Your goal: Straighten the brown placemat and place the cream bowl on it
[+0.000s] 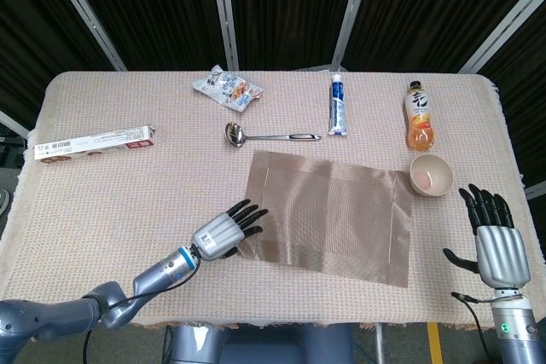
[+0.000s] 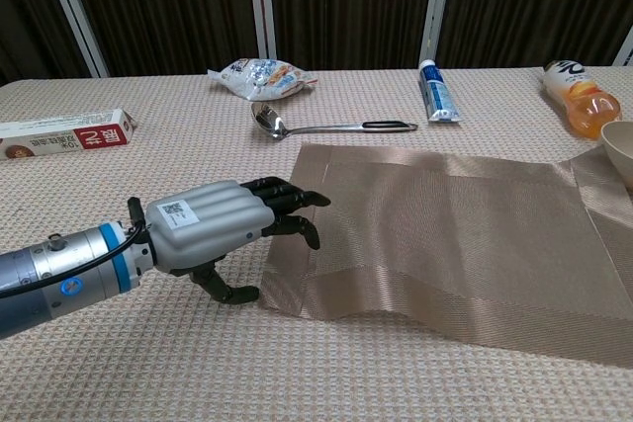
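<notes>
The brown placemat (image 1: 333,215) lies askew at the table's middle, its surface rippled in low ridges (image 2: 465,234). My left hand (image 1: 223,234) is held on its side at the mat's near-left corner with its fingers spread. The fingertips (image 2: 302,207) rest on the mat's left edge, and the thumb points down beside the corner. The cream bowl (image 1: 431,175) stands upright just off the mat's far-right corner, and the chest view cuts it off at the right edge (image 2: 621,150). My right hand (image 1: 497,245) hovers open, fingers up, near the bowl at the table's right edge, holding nothing.
A steel ladle (image 1: 269,135) lies just beyond the mat's far edge. Further back are a snack packet (image 1: 227,89), a toothpaste tube (image 1: 339,105) and an orange drink bottle (image 1: 418,117) close behind the bowl. A long red and white box (image 1: 94,143) sits far left.
</notes>
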You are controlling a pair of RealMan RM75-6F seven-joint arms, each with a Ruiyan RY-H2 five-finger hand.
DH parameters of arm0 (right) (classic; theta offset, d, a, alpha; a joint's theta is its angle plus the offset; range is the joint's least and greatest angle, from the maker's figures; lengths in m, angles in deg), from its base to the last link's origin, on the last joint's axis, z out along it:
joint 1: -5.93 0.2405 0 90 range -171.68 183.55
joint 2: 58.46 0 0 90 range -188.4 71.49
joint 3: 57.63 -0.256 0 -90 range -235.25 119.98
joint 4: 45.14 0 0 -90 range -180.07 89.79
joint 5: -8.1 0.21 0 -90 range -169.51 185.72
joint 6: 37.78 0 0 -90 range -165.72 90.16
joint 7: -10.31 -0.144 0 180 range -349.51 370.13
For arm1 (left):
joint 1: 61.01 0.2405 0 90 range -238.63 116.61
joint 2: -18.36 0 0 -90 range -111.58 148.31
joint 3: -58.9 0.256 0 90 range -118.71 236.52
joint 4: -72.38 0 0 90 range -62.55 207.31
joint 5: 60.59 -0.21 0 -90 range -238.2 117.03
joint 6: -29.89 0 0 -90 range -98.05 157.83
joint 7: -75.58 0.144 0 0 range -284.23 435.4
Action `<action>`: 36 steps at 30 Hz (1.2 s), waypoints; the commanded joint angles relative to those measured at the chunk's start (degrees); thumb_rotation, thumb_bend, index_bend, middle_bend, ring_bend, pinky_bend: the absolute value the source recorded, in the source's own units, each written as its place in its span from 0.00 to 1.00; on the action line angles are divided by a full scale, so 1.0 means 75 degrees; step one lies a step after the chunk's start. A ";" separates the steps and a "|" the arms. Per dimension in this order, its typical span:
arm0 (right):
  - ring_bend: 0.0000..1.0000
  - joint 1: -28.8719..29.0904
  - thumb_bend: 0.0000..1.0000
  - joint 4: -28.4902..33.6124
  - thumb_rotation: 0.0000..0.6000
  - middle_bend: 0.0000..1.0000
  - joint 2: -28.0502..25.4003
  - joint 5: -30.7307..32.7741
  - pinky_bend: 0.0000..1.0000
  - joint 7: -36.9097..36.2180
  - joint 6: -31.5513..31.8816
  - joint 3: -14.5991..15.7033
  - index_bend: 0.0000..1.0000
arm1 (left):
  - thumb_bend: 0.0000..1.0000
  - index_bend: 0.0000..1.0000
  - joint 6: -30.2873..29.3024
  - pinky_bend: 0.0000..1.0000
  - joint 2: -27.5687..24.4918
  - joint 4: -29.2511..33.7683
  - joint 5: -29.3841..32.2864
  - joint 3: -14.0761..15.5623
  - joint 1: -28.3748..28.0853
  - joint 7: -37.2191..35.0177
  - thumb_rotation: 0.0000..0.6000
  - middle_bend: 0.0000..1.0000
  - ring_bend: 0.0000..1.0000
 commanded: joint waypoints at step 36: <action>0.00 -0.0108 0.00 0.0083 1.00 0.00 -0.0116 -0.0260 0.00 -0.0285 0.0077 -0.0053 0.00 | 0.45 0.62 0.0108 0.00 0.0164 0.0250 0.0484 0.0024 -0.0012 -0.0136 1.00 0.00 0.00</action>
